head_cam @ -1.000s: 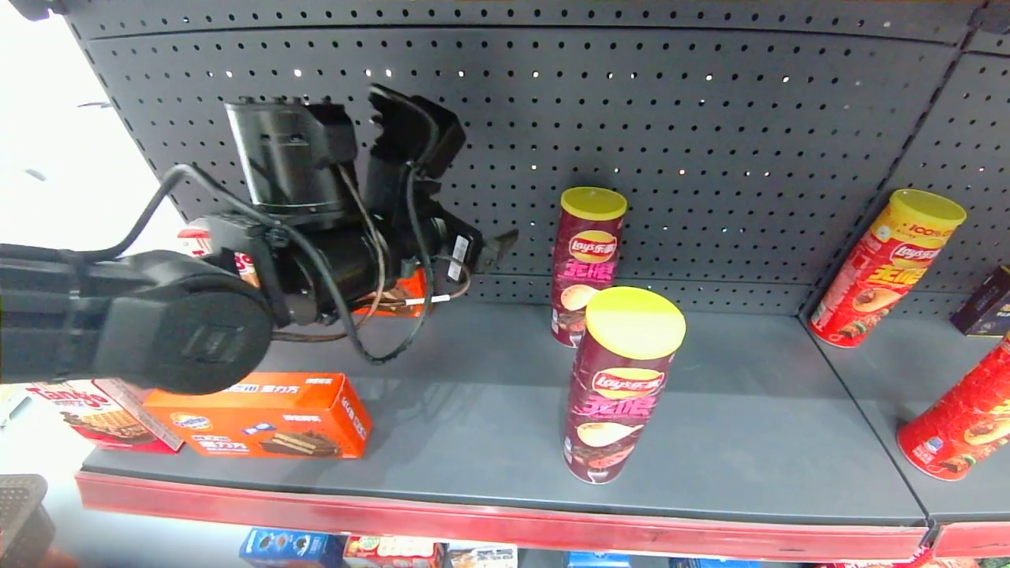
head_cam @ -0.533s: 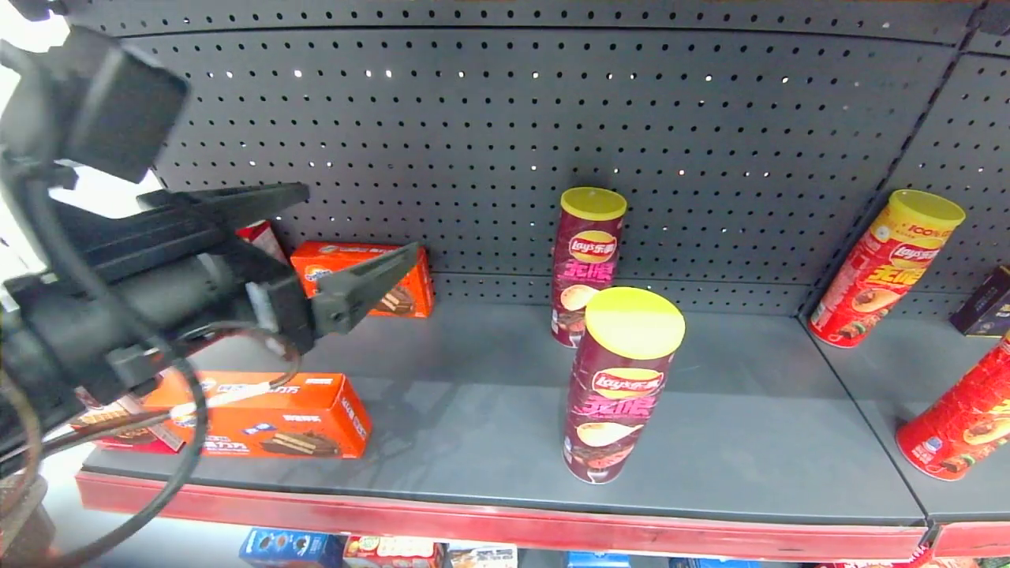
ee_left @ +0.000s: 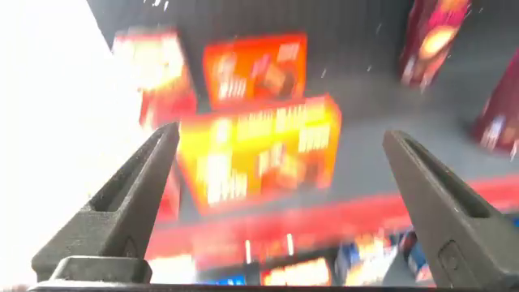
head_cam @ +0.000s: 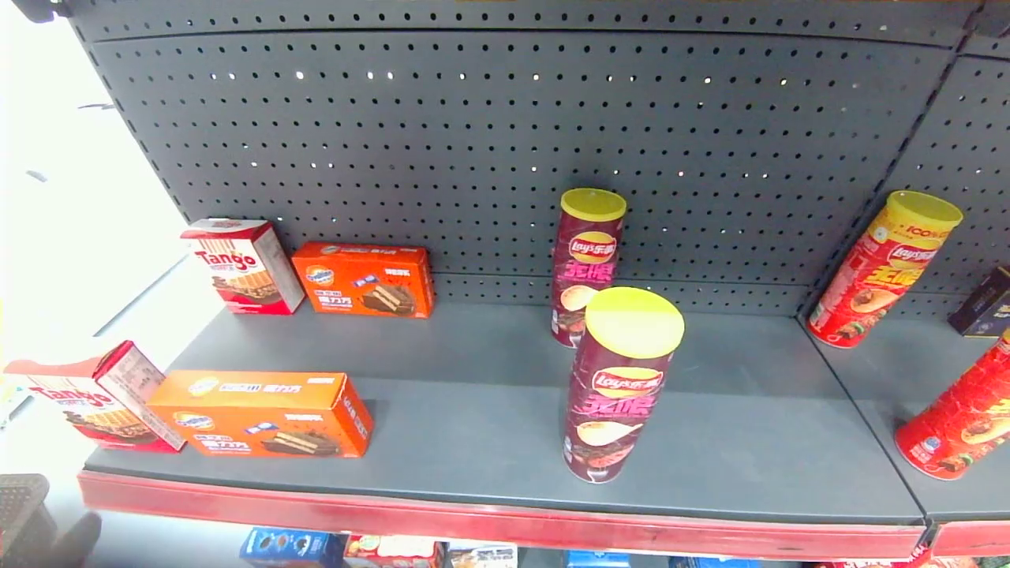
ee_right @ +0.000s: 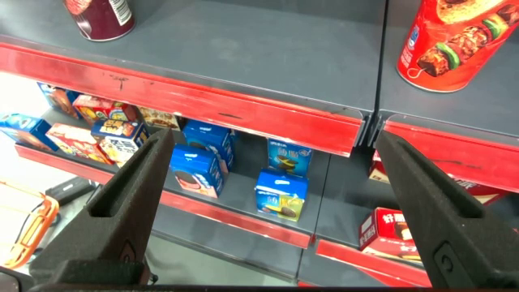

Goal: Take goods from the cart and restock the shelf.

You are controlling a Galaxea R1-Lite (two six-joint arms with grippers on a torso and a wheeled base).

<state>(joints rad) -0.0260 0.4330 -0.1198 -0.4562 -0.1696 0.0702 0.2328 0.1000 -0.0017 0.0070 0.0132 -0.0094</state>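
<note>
The grey shelf holds two orange biscuit boxes, one at the front left and one at the back. A red-and-white wafer box stands beside the back one. Another wafer box is at the front corner. Two maroon chip cans stand upright mid-shelf. My left gripper is open and holds nothing, off the shelf's front edge and facing the front orange box. My right gripper is open with nothing in it, below the shelf's red lip.
Red chip cans lean on the neighbouring bay to the right. Lower shelves carry blue snack boxes. An orange-rimmed basket edge shows low by the right gripper. A perforated back panel closes the shelf.
The left arm has pulled back from the rear orange box, leftwards and out of the head view, its gripper open. The rear orange and wafer boxes are now uncovered.
</note>
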